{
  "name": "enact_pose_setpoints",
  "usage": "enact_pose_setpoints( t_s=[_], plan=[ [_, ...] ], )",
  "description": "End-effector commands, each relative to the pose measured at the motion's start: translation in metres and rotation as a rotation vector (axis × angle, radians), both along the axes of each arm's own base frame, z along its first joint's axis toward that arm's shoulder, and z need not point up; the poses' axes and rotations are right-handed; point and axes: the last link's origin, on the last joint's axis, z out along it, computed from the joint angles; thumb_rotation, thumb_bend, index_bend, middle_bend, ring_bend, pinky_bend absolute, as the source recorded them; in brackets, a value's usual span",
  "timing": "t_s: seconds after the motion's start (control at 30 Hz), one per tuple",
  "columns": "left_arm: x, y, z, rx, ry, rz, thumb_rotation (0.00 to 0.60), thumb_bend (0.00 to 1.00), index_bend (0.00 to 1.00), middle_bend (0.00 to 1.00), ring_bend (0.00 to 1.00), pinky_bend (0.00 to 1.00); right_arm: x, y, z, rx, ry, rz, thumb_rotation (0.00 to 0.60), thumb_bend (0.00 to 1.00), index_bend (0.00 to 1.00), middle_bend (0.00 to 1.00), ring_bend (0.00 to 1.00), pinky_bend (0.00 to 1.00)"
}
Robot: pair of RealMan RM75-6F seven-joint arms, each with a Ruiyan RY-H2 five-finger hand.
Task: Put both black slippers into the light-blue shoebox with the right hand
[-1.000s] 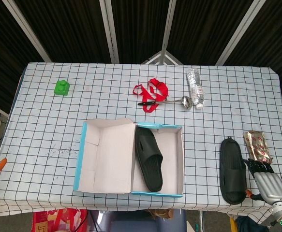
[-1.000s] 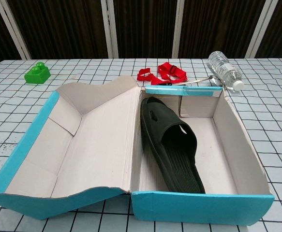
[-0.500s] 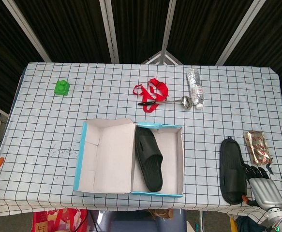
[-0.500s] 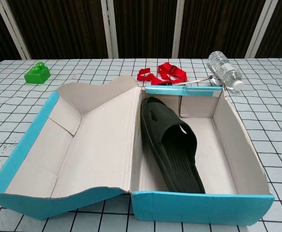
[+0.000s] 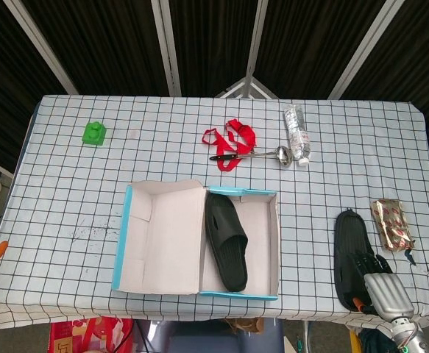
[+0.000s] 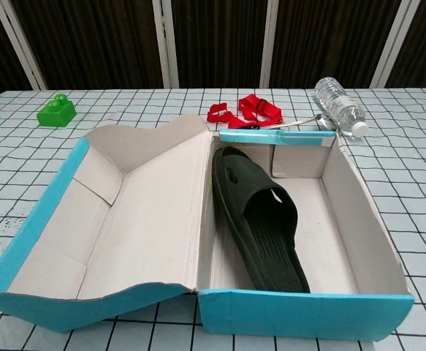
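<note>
One black slipper point(image 5: 225, 241) lies lengthwise inside the open light-blue shoebox point(image 5: 128, 237), against the divider between box and lid. The chest view shows that same slipper point(image 6: 260, 219) in the right half of the box point(image 6: 388, 322). The second black slipper point(image 5: 349, 246) lies on the checked cloth to the right of the box. My right hand point(image 5: 372, 278) comes in from the table's near edge, its dark fingers point(image 5: 361, 261) stretched out over that slipper's near end. Whether they touch it I cannot tell. Only a bit of the left hand shows, at the head view's left edge.
A patterned snack packet point(image 5: 392, 223) lies just right of the loose slipper. At the back are a water bottle point(image 5: 296, 132), a ladle point(image 5: 273, 154), a red strap point(image 5: 230, 137) and a green toy block point(image 5: 93, 133). The table's front edge runs right under my right hand.
My right hand has moved left and nearer the front edge, from beside the snack packet to over the loose slipper's near end. Neither slipper nor the box has moved.
</note>
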Motion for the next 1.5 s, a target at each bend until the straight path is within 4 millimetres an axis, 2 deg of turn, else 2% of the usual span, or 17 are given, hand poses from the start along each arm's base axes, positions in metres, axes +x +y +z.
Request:
enact_pose_setpoints(
  t_s=[0.03, 0.53, 0.97, 1.1, 1.27, 1.5],
  plan=[
    [0.000, 0.000, 0.000, -0.001, 0.001, -0.001, 0.600, 0.22, 0.03, 0.00, 0.00, 0.02, -0.001, 0.000, -0.003, 0.003, 0.003, 0.002, 0.600, 0.30, 0.00, 0.03, 0.01, 0.00],
    [0.001, 0.000, -0.002, -0.007, 0.005, 0.005, 0.600, 0.22, 0.03, 0.00, 0.00, 0.02, -0.006, 0.004, -0.013, 0.031, 0.022, 0.006, 0.600, 0.30, 0.00, 0.03, 0.00, 0.00],
    [0.001, 0.001, -0.004, -0.018, 0.015, 0.004, 0.600, 0.22, 0.03, 0.00, 0.00, 0.02, -0.017, -0.009, -0.026, 0.014, 0.041, 0.019, 0.600, 0.30, 0.01, 0.05, 0.01, 0.00],
    [0.000, 0.002, -0.006, -0.020, 0.017, 0.005, 0.600, 0.22, 0.03, 0.00, 0.00, 0.02, -0.017, -0.013, -0.029, 0.011, 0.021, 0.028, 0.600, 0.30, 0.10, 0.13, 0.08, 0.00],
    [0.000, 0.002, -0.006, -0.024, 0.016, 0.004, 0.600, 0.22, 0.03, 0.00, 0.00, 0.02, -0.015, -0.015, -0.030, -0.017, -0.010, 0.056, 0.600, 0.31, 0.33, 0.27, 0.19, 0.00],
    [0.000, 0.002, -0.007, -0.023, 0.014, 0.009, 0.600, 0.22, 0.03, 0.00, 0.00, 0.02, -0.012, -0.015, -0.025, -0.030, -0.058, 0.065, 0.600, 0.36, 0.36, 0.29, 0.20, 0.00]
  ],
)
